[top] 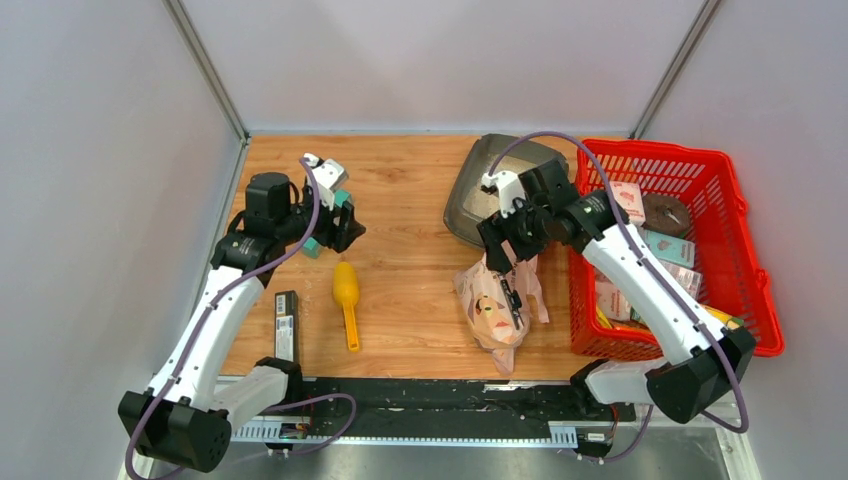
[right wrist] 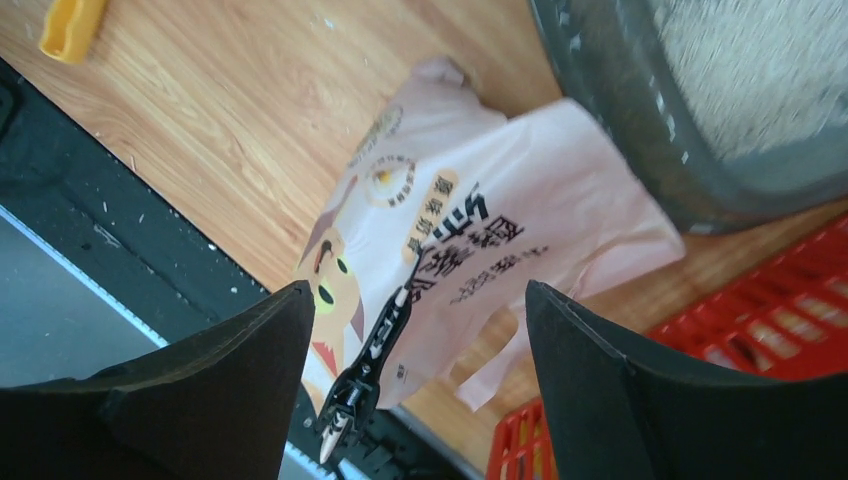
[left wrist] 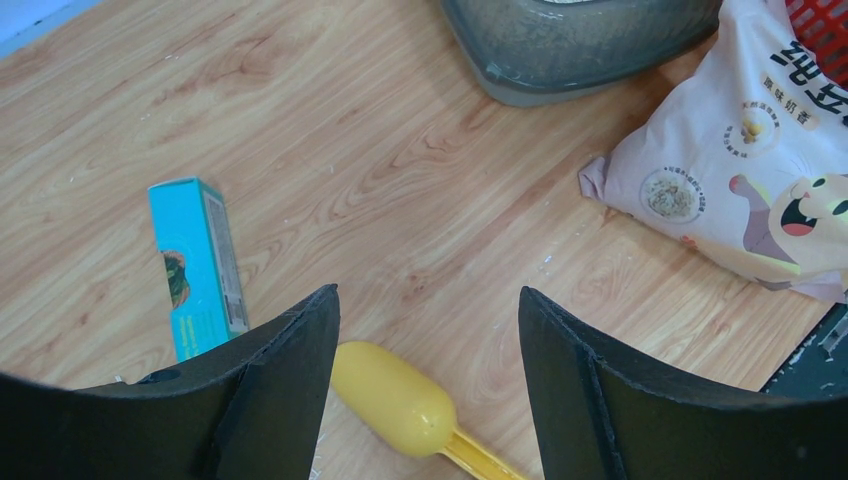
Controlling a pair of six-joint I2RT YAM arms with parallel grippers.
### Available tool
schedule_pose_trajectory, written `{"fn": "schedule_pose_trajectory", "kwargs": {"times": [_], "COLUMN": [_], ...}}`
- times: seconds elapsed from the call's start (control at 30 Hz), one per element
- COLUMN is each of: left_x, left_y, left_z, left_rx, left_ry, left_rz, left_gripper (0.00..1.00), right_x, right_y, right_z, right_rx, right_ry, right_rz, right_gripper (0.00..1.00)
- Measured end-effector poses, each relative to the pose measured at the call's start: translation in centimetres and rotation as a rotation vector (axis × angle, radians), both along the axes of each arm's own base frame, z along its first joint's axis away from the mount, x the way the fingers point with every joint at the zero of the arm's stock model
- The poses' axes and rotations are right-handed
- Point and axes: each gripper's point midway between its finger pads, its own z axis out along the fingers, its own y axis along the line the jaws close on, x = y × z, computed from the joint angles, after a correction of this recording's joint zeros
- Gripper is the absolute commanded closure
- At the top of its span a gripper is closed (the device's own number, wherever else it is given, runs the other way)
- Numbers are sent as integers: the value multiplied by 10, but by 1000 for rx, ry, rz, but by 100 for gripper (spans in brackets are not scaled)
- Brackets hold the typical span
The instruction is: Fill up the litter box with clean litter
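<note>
The dark grey litter box [top: 470, 195] stands at the back of the table, partly behind my right arm. Pale clean litter [right wrist: 750, 60] lies inside the litter box [right wrist: 620, 120]. A pink-white cat-print bag [top: 495, 305] lies flat in front of the box with a black clip [top: 512, 292] on it. My right gripper [top: 507, 243] hovers open above the bag [right wrist: 450, 220] and its clip [right wrist: 365, 372], holding nothing. My left gripper [top: 343, 226] hangs open over a yellow scoop [top: 346, 294]. In the left wrist view the scoop [left wrist: 395, 400] lies below the empty left gripper [left wrist: 428, 292].
A red mesh basket [top: 745, 260] with several packets stands at the right, close to the box and bag. A teal carton [left wrist: 200, 265] lies left of the scoop. A black packet [top: 286, 325] lies near the front left. The black rail [top: 430, 395] runs along the front edge.
</note>
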Motion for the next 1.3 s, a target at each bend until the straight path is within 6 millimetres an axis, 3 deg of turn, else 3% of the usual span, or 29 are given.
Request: {"fn": "schedule_pose_trajectory", "kwargs": {"times": [0.2,0.47,0.57,0.6,0.67,0.7,0.73,1.03,1.3], "left_x": [-1,-7,-8,-9,-10,-12,-13,-14,-27], "left_y": [2,3,4,5,5,6,6,8,23], "left_z": [5,17,19,20,22,23,22,21,27], "left_rx": [-1,-15,-15,-16,-18,-18,-18,-9,26], "left_ry": [-17,-53,-63,-67,-76,-80,-82,-92,-135], "left_rz": [9,15,20,21,23,25,25,31,84], "left_gripper": [27,27,27,27,27,27,27,28,27], "right_x": [-10,-7,-7,-7,-7,-7,-7,-13,34], "right_y": [-9,1,4,5,6,7,7,34,110], "right_z": [-36,-70,-79,-81,-85,-85,-85,-72,-56], "right_rx": [-66,-120,-134,-139,-148,-149,-153,-173,-57], "right_ry": [164,304,334,341,351,352,348,264,197], "right_rz": [-127,-206,-213,-212,-208,-202,-191,107,435], "right_gripper": [22,32,55,69,80,95,100,100,100]}}
